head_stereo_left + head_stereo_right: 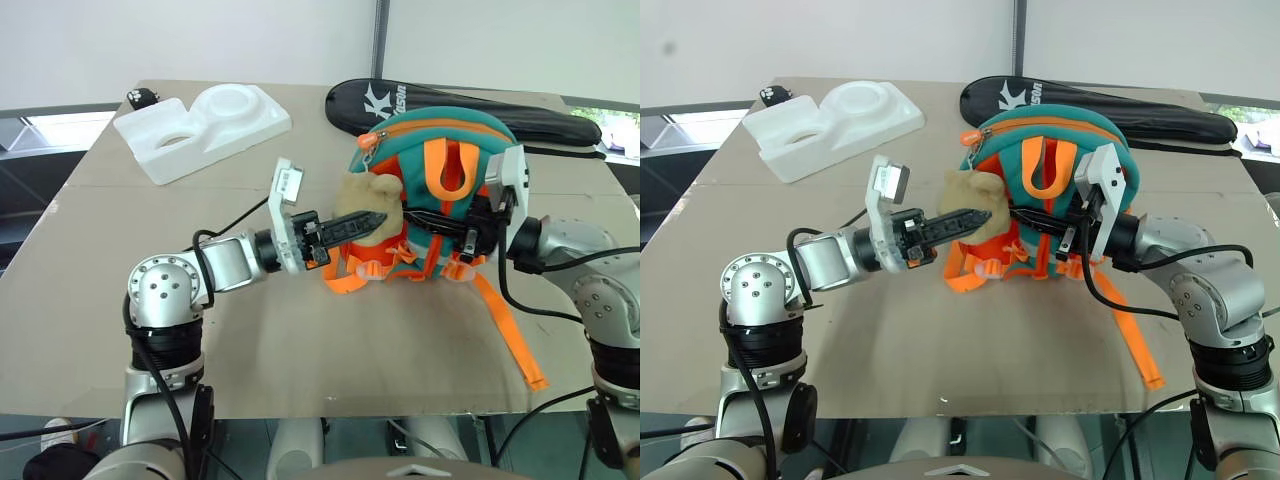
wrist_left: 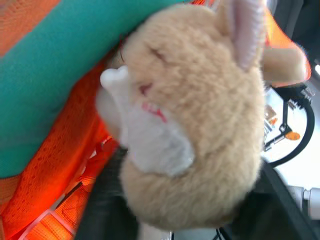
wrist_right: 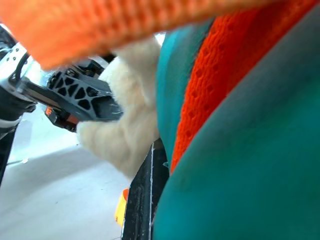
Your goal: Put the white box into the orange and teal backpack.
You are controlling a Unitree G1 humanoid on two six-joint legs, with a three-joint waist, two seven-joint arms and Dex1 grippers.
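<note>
- Orange and teal backpack stands upright right of the counter's middle, strap side toward the robot, one orange strap trailing toward the near right corner.
- White box: at the counter's far left, outside the pack.
- Beige plush toy hangs on the backpack's left flank.
- Left hand reaches in level from the left, black fingers part open, tips against the plush toy. From the head views, whether it pinches the toy or only touches it cannot be told.
- Left wrist view adds the toy's face close up, stitched mouth and a pale ear, pressed against teal trim and orange mesh. The hand's own fingers are dark blurs at the lower corners.
- Right hand is at the backpack's right side, closed, with its black fingers reaching across the pack. What it pinches, if anything, cannot be made out.
- Right wrist view adds teal fabric and orange mesh at close range, an orange strap overhead, and beyond them the left hand's latticed black fingers laid against the plush.
- Far left corner: the white box with round hollows, a small black object just behind it.
- Far edge, behind the backpack: long black racket bag.
</note>
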